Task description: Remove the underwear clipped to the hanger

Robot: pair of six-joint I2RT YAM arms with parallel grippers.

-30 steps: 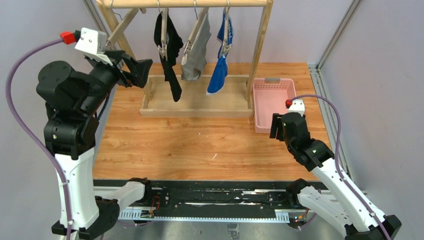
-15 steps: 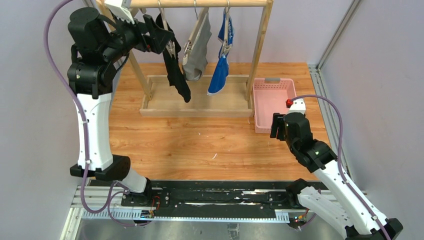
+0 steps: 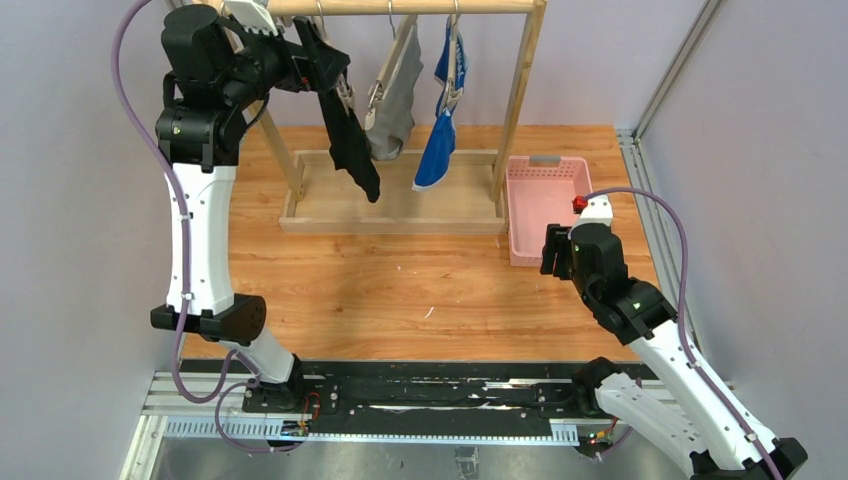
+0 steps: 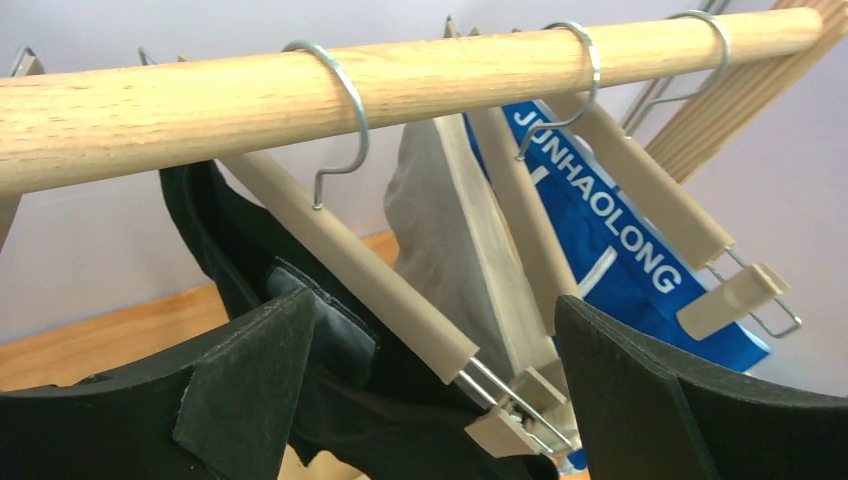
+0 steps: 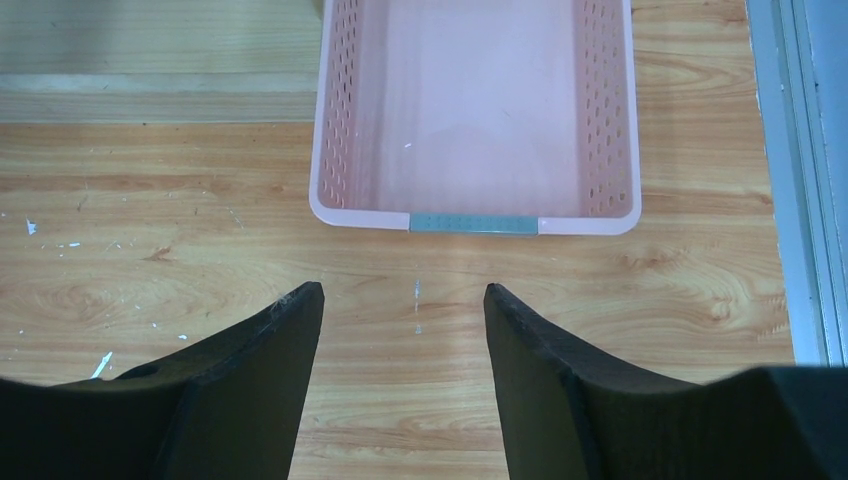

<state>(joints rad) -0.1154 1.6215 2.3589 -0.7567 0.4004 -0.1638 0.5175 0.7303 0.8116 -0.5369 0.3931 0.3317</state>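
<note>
Left end effector (image 4: 435, 320): jaws spread wide, gripping nothing; raised at 11 o'clock of the counter (image 3: 400, 290), its two matte black fingers flanking the lower end of the black brief's hanger. Whether a finger touches cloth cannot be told.
Underwear, count: three, hanging at 12 o'clock: black brief (image 3: 352, 145), grey brief (image 3: 392, 105), blue brief (image 3: 437, 155).
Underwear, material: soft limp cloth. The blue one has white trim and white letters reading JUNHAOLONG.
Underwear, axis: each hangs long and narrow from top to bottom. The black one slants down toward 5 o'clock, and the blue one tapers toward 7 o'clock.
Hangers (image 4: 350, 265): four, one of them empty, with pale wooden bars, bent wire hooks and wooden clips (image 4: 735, 297) on wire. All are tilted steeply on the rail.
Rail (image 4: 200, 100): one round, smooth wooden dowel running from 9 to 3 o'clock.
Rack (image 3: 522, 90): one, with slanted wooden uprights and a shallow rectangular wooden base.
Basket (image 5: 607, 110): one, of pink plastic, rectangular with perforated walls and a grey handle strip, at 2 o'clock just beside the rack.
Right end effector (image 5: 403, 300): jaws moderately apart and empty, low at 3 o'clock, pointing at the basket's near rim.
</note>
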